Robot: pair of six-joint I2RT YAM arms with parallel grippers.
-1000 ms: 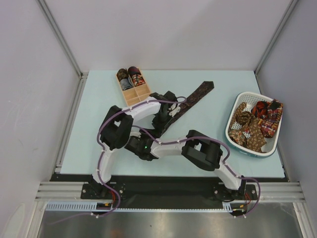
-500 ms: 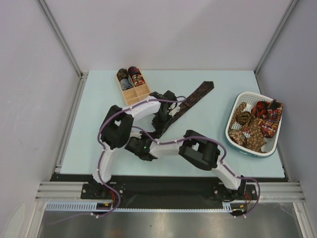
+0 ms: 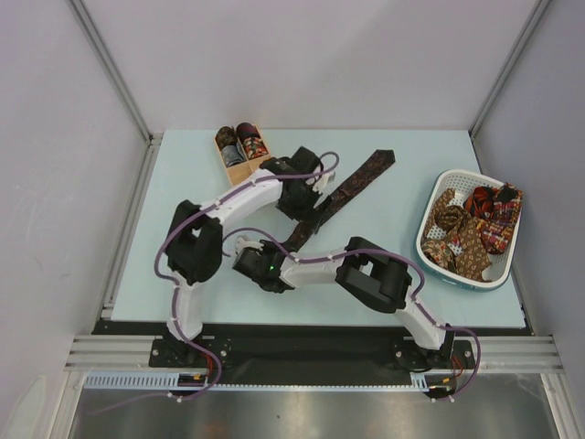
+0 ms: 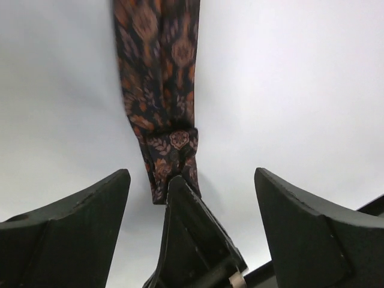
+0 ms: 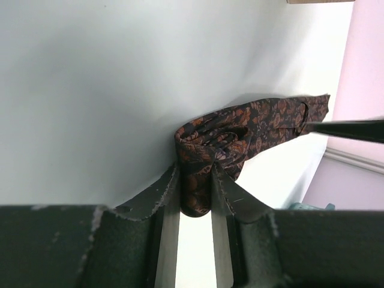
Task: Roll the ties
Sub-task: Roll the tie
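Where my two arms cross over the middle of the table [image 3: 411, 151], the work is all in one small spot. At the right edge sits the basket [image 3: 423, 240], heaped with loose ties [image 3: 471, 229] in brown, red and gold. At the far left stands the box [image 3: 236, 170], its near end hidden under my left arm, with four rolls [image 3: 247, 135] in two rows in its far end. Between basket and box one dark tie [image 3: 361, 178] lies flat on a slant. Its wide pointed end is far and to the right, and its narrow end runs near and left to where my grippers meet. My left gripper [image 4: 191, 173] hangs over that narrow end with its fingers spread wide, one on either side of the cloth and touching none of it (released, holding nothing). My right gripper [image 5: 195, 180] is clenched on the narrow end, which is folded over itself into a small bunch between the fingers, low at the table. Whether that bunch is a proper coil I cannot tell.
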